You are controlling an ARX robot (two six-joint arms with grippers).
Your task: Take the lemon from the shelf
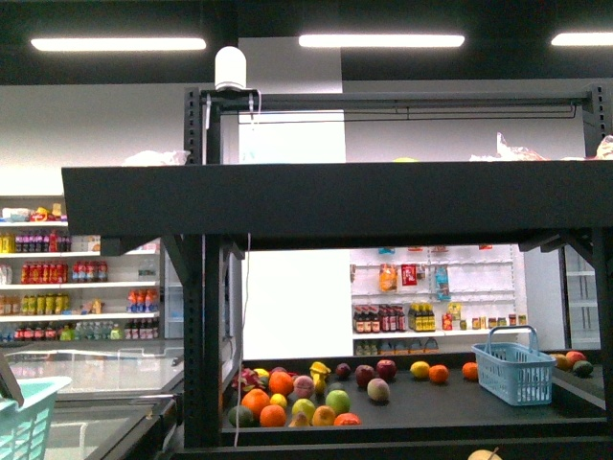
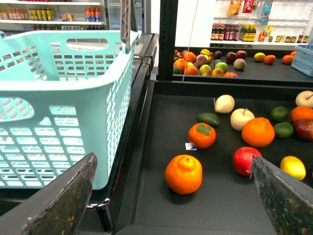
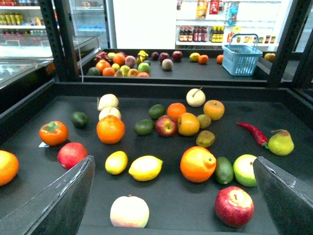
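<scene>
One lemon (image 3: pixel 145 168) is seen on the shelf (image 3: pixel 176 200) just ahead of the spread right hand (image 3: pixel 173 159), long axis crosswise.

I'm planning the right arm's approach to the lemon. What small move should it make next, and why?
Probably shift the right gripper sideways until the lemon sits midway between its fingers. The jaws stand wide open, holding nothing. The lemon lies on the shelf off-centre between them, close to a smaller yellow fruit. Centring before descending should avoid nudging that neighbour.
</scene>
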